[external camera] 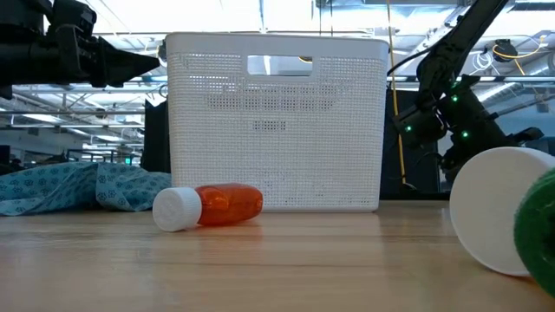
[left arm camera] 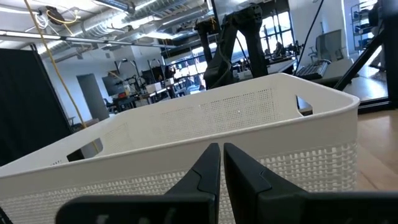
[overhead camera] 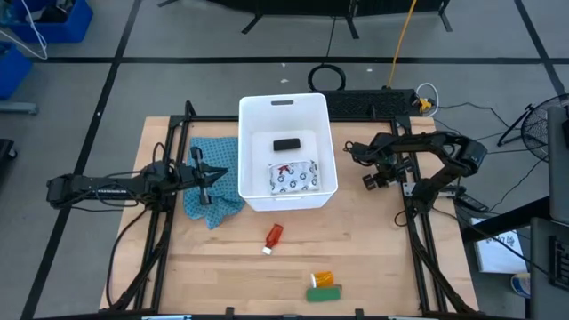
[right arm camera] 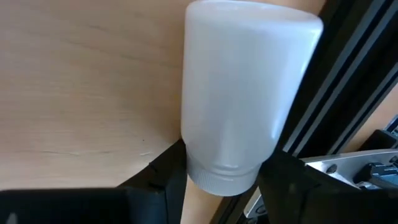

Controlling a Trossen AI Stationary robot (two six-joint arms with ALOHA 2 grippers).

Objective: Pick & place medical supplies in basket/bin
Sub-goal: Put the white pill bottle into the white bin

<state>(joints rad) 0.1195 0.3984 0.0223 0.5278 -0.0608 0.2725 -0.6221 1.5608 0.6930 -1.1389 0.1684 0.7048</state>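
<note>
The white tub (overhead camera: 253, 111) stands mid-table and holds a black packet (overhead camera: 286, 143) and a white patterned pouch (overhead camera: 293, 176). A red bottle with a white cap (overhead camera: 274, 237) lies on its side in front of the tub, with an orange vial (overhead camera: 322, 277) and a green packet (overhead camera: 324, 292) nearer the front edge. My right gripper (overhead camera: 372, 180) is right of the tub, beside the frame rail, shut on a white cylinder (right arm camera: 249, 81). My left gripper (overhead camera: 209, 178) hovers shut over the teal cloth, left of the tub. My right gripper pinches the white cylinder between its two fingers (right arm camera: 171, 174) at its ridged cap end (right arm camera: 217, 171). The fingers slant down from above and point along the cylinder. The cylinder lies on the wooden table, right beside the black rail.
A teal checked cloth (overhead camera: 222, 160) lies bunched against the tub's left wall. Black frame rails (overhead camera: 411, 213) run along both table sides, one right beside the cylinder (right arm camera: 348, 81). Bare wood spreads between the tub and the front edge. Blue crates (overhead camera: 53, 18) sit on the floor beyond the table.
</note>
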